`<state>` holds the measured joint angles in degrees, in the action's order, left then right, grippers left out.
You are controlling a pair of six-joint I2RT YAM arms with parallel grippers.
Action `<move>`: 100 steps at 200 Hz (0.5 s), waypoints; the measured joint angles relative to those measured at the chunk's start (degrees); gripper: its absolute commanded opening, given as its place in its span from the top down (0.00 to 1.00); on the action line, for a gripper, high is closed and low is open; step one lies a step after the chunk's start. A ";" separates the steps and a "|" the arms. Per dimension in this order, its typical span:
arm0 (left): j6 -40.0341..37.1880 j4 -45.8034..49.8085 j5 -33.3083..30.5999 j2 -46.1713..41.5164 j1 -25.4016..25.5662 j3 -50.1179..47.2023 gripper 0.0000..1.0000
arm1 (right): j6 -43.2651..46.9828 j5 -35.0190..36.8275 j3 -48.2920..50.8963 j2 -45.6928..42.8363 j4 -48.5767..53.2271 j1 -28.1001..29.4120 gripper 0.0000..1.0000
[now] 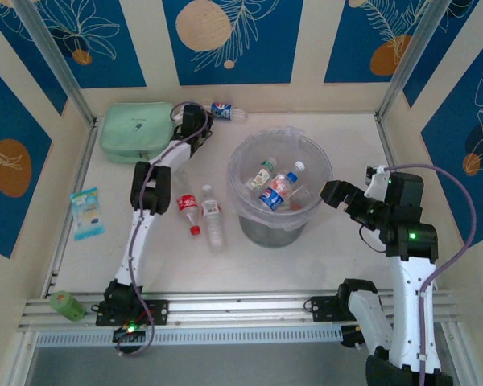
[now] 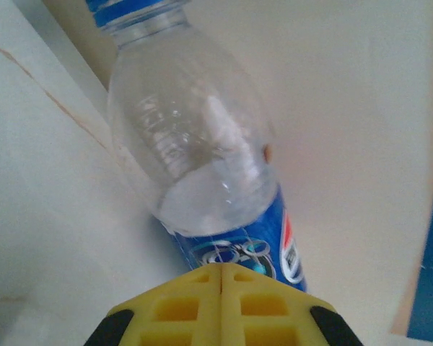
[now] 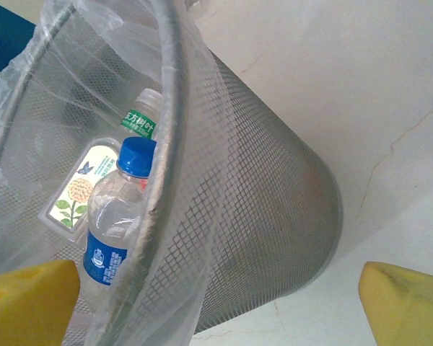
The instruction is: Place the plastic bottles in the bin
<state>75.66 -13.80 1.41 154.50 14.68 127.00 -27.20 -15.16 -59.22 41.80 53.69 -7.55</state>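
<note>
A clear plastic bottle with a blue label (image 1: 224, 111) (image 2: 195, 144) lies on the table by the back wall. My left gripper (image 1: 195, 121) (image 2: 221, 268) is right at its labelled end, its yellow fingers shut against each other; the bottle runs on beyond the tips. Two more bottles lie left of the bin, one red-labelled (image 1: 189, 211) and one clear (image 1: 212, 217). The bin (image 1: 241, 157) (image 3: 274, 202) holds several bottles, among them a blue-capped one (image 1: 280, 186) (image 3: 119, 216) and a green-labelled one (image 1: 262, 173) (image 3: 141, 119). My right gripper (image 1: 332, 193) (image 3: 216, 310) is open beside the bin's right wall.
A mint-green pouch (image 1: 135, 130) sits at the back left, close to my left arm. A light-blue packet (image 1: 87, 212) lies by the left wall. A stubby green cylinder (image 1: 66, 305) rests on the front rail at the left.
</note>
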 measured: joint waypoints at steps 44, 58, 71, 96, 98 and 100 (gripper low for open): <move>-2.29 -2.27 0.33 -7.87 -0.04 -7.58 0.63 | 0.00 0.22 -0.09 0.00 0.02 0.04 0.01; -2.73 -1.62 0.35 -8.20 -0.04 -5.97 0.33 | 0.00 0.22 -0.09 0.04 0.02 0.04 0.01; -2.47 -0.87 0.39 -7.96 -0.04 -3.96 0.23 | 0.00 0.20 -0.09 0.04 0.02 0.04 0.01; -1.55 -0.28 0.74 -5.27 -0.04 1.95 0.11 | 0.00 0.24 -0.09 0.02 0.02 0.04 0.01; -1.18 -0.31 0.72 -5.01 -0.04 2.43 0.11 | 0.00 0.24 -0.09 0.02 0.02 0.04 0.01; -1.25 -0.31 0.79 -4.66 -0.04 2.91 0.11 | 0.00 0.28 -0.09 0.02 0.02 0.04 0.01</move>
<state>74.41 -14.11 2.20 149.84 14.63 129.91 -27.20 -14.87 -59.31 41.82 53.71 -7.51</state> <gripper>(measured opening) 0.867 0.995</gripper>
